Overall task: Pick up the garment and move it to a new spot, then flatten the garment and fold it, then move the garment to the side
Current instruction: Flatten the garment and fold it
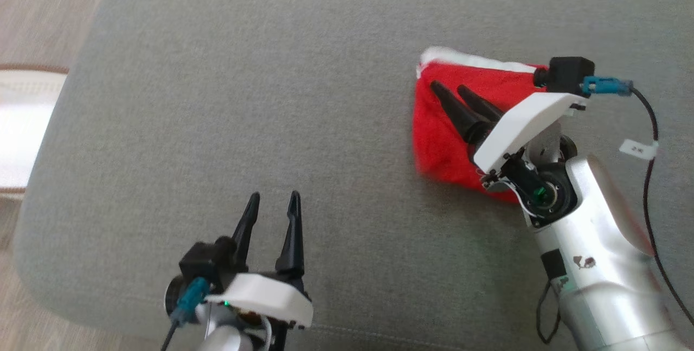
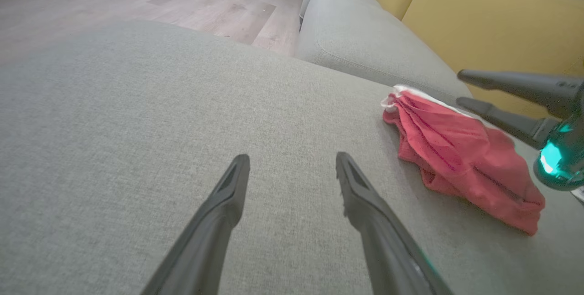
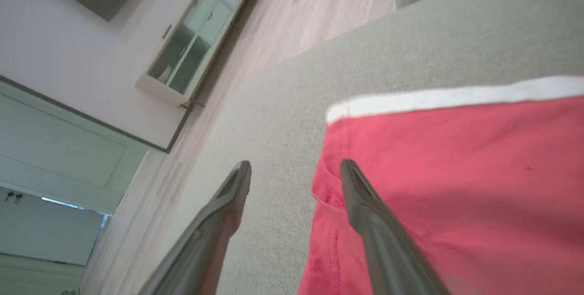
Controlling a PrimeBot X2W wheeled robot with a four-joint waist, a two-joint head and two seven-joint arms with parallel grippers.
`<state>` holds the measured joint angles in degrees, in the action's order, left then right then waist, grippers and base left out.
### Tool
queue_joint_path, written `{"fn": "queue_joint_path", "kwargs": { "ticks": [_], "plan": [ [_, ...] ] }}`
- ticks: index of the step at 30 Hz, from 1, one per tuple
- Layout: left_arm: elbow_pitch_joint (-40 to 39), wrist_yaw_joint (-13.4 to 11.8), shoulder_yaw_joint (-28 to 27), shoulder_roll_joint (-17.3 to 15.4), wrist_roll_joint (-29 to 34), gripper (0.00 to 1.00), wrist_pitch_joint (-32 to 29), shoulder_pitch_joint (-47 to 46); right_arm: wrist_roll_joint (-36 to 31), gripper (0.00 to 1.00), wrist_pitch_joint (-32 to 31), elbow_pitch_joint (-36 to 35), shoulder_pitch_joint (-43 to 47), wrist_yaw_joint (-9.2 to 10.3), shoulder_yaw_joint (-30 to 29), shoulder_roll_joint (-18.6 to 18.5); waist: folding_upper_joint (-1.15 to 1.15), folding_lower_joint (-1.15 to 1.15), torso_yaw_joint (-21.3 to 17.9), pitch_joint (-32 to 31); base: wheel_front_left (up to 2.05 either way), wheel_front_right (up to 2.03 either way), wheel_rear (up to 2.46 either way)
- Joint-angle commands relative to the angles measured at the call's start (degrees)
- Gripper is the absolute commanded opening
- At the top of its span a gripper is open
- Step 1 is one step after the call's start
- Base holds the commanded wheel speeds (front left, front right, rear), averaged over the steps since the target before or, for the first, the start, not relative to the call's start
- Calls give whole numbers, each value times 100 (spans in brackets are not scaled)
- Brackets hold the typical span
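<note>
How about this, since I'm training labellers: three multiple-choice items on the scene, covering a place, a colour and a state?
1. The garment lies: A on the floor; B on the grey cushion; C on a table.
2. Its trim is: A white; B blue; C black.
3. The right tool is: A shut on the garment; B open; C shut, empty.
Answers: B, grey fabric surrounds it; A, a white band edges the red; B, its jaws stand apart.
</note>
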<state>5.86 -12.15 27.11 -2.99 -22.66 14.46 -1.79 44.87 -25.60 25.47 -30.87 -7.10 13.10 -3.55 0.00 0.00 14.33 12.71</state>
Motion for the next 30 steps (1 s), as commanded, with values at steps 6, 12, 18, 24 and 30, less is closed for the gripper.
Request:
{"fn": "queue_joint_path", "kwargs": {
  "ticks": [6,12,18,24,30],
  "plan": [
    [-84,19,-364,11,174,100,53,192,-210,100,831,-408,227,-39,79,67,0,0,-398,-416,0,0,0],
    [-123,88,-630,11,370,100,53,484,-1859,100,1509,-1067,1129,-39,-536,46,0,0,-692,-758,0,0,0],
    [-267,185,-864,11,601,100,53,722,-2999,100,2096,-1849,2264,-39,-1142,-66,0,0,-787,-1031,0,0,0],
    [-326,260,-1041,11,720,100,53,904,-3476,100,2674,-2026,3022,-39,-1507,-32,0,0,-820,-1266,0,0,0],
    [-398,300,-1239,11,813,100,53,1079,-3800,100,3197,-1847,3560,-39,-1724,34,0,0,-855,-1450,0,0,0]
  ]
}}
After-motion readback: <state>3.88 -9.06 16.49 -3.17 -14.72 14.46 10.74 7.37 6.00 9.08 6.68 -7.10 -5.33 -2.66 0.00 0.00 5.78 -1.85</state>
